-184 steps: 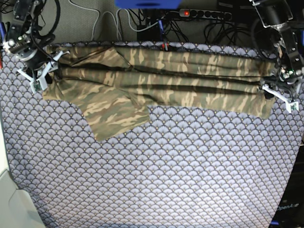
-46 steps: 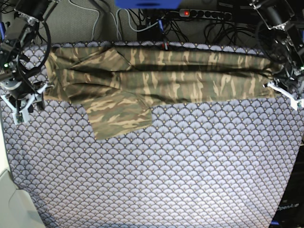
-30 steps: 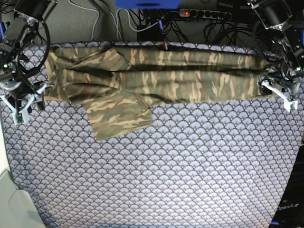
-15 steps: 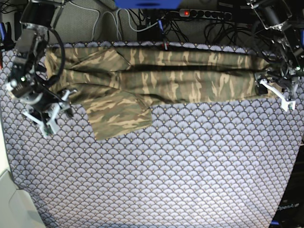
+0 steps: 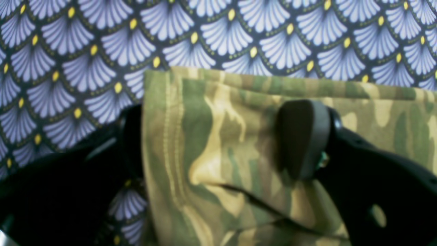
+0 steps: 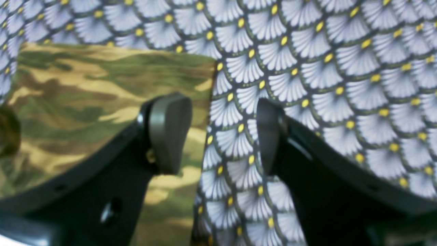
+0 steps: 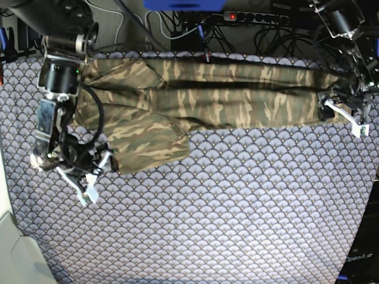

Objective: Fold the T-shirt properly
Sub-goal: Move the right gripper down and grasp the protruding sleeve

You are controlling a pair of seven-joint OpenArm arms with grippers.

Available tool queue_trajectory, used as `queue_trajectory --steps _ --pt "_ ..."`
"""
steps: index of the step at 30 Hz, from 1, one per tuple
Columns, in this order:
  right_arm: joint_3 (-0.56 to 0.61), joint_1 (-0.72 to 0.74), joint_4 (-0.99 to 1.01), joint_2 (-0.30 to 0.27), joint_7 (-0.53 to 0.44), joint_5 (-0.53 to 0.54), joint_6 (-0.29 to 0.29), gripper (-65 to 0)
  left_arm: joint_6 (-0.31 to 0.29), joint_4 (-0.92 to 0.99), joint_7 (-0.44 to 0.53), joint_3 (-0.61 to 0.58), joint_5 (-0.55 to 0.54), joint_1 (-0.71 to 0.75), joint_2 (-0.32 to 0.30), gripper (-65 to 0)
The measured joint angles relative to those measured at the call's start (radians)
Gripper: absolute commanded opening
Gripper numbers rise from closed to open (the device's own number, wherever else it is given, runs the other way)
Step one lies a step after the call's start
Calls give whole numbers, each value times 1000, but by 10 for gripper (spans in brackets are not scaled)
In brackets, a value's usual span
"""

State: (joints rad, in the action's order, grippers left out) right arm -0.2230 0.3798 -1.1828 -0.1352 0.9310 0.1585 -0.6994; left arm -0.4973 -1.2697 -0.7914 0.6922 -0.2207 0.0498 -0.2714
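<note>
The camouflage T-shirt (image 7: 237, 97) lies as a long folded band along the far edge of the table. One sleeve (image 7: 148, 145) sticks out toward the front at the left. My right gripper (image 7: 95, 176) is open at the sleeve's front-left corner. In the right wrist view (image 6: 218, 135) one finger is over the sleeve fabric (image 6: 85, 95) and the other is over the cloth. My left gripper (image 7: 342, 113) is open at the shirt's right end. In the left wrist view (image 5: 215, 140) it straddles the hemmed edge (image 5: 170, 136) of the shirt.
The purple scale-patterned tablecloth (image 7: 225, 207) covers the whole table. A power strip and cables (image 7: 249, 18) lie behind the far edge. A pale object (image 7: 15, 254) stands at the front left corner.
My right arm has swung from the table's left edge down and inward to the sleeve's front-left corner. My left gripper has edged slightly inward over the shirt's right end. The shirt's front edge has moved back toward the far side, most at the right end.
</note>
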Motion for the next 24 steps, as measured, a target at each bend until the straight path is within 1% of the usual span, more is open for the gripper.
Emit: queue_trajectory --steps 5,10,17,19,20,24 --pt "0 63 172 2 -97 4 0 -298 3 2 6 2 0 0 0 -109" --pt "0 85 300 0 -183 12 1 -298 3 3 5 2 0 0 0 -109" --pt "-1 90 315 3 -195 10 1 -313 3 3 6 2 0 -1 0 -109" --pt "-1 90 315 11 -195 9 1 -355 3 3 7 2 0 -1 0 -109" --pt "-1 84 312 17 -193 10 4 -389 3 3 6 2 0 -1 0 -109" --pt "-1 62 311 19 -206 32 5 -550 3 3 3 2 0 -3 0 -109"
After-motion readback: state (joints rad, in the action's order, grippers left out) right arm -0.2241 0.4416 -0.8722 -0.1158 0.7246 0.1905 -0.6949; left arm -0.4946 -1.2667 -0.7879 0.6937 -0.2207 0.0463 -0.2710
